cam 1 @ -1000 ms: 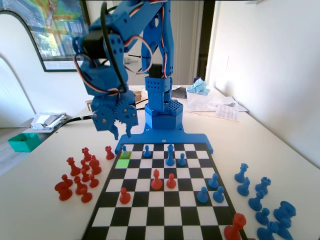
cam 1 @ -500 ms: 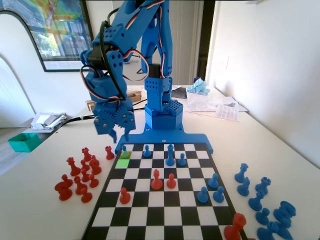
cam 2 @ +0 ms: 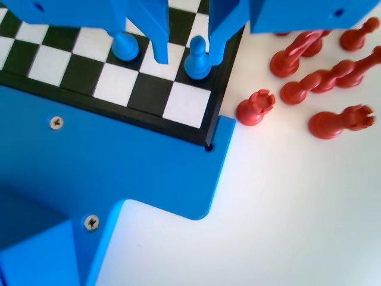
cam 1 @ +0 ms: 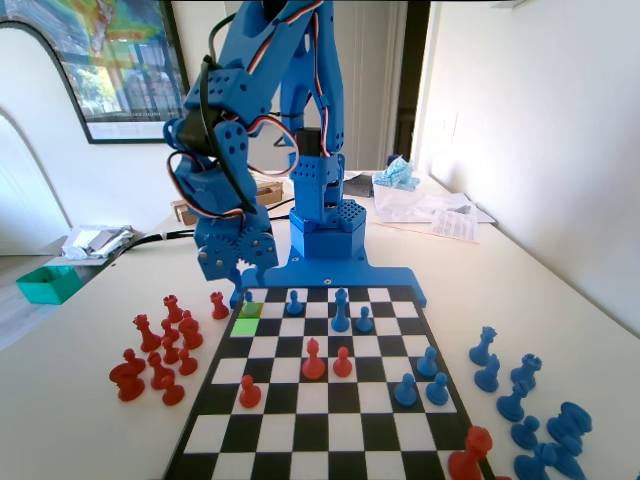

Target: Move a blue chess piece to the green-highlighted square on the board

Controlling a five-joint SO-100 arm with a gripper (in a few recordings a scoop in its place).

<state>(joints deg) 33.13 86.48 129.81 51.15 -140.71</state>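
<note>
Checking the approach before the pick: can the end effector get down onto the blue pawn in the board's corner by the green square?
Probably yes. The open end effector hangs with its jaws either side of the blue pawn; the nearest other pawn stands outside them.

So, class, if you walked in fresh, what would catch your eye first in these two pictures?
The big blue robot arm rears at the far end of the black-and-white checkered board in the fixed view. In the wrist view its open jaws hang on either side of a small blue plastic pawn. One bright lime-green square glows near the board's far left corner, beside scattered red pieces.
</note>
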